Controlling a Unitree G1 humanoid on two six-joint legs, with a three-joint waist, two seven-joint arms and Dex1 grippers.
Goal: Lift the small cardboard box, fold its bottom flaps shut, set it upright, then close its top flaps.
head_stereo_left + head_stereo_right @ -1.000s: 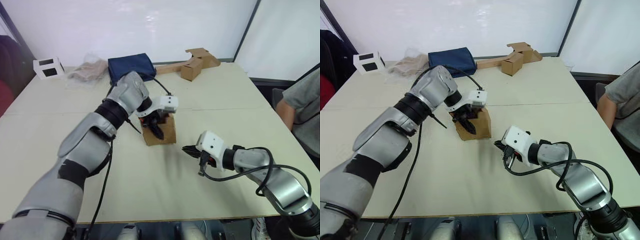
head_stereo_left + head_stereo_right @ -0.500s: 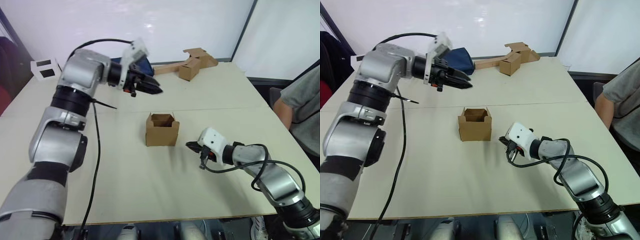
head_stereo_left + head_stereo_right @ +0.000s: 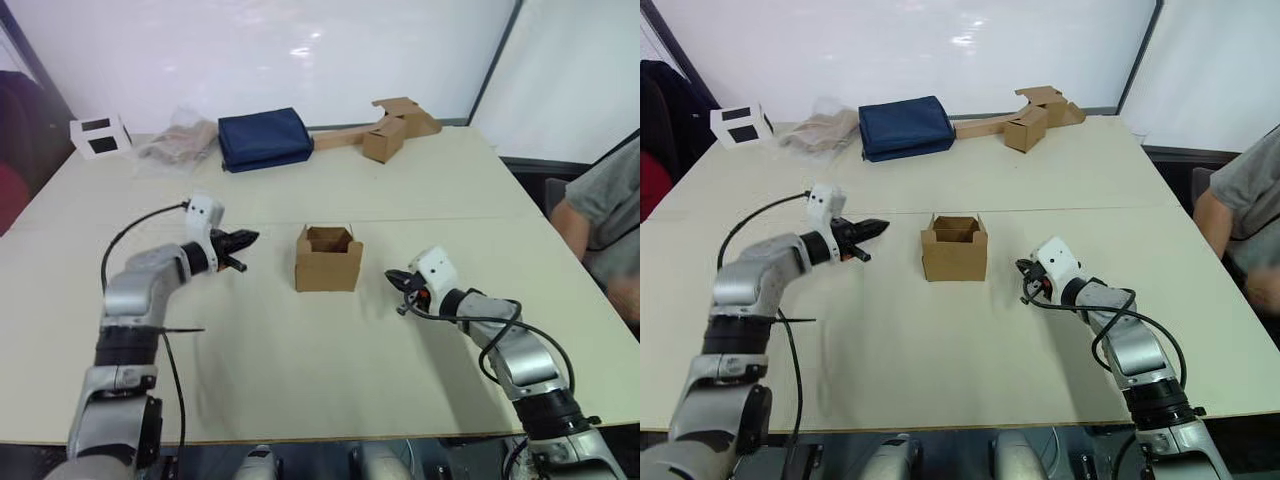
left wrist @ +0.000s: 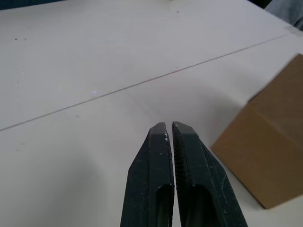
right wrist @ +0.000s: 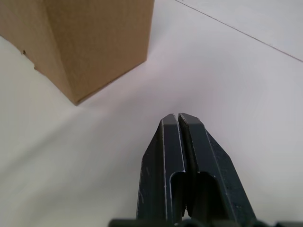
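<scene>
1. Your left gripper [image 3: 246,238], with two black fingers, hovers over the table to the left of the box, fingertips pressed together and holding nothing; it points toward the box but stays apart from it.
2. Your right gripper [image 3: 392,277], also black-fingered, sits low over the table on the box's right side, fingers closed against each other, empty and clear of the cardboard.
3. Between the two grippers you see the small plain brown corrugated cardboard box [image 3: 327,262] standing upright on the pale beige table [image 3: 300,360], near the table's middle.
4. Its top flaps [image 3: 327,233] stand up around the open mouth, so you can look down into the brown interior; the bottom end rests on the table and you cannot see its flaps.
5. In the left wrist view one corner of the box [image 4: 271,156] lies just beyond the closed fingertips; in the right wrist view the box's lower corner [image 5: 90,42] lies ahead of the closed fingers.
6. At the far edge of the table you find a folded dark navy cloth bag [image 3: 264,139], a crumpled clear plastic wrap [image 3: 180,141], a small white cube with black squares [image 3: 99,135], and another brown cardboard box joined to a long flat strip [image 3: 385,127].
7. A person in a grey sleeve [image 3: 605,215] sits at the table's right side.
</scene>
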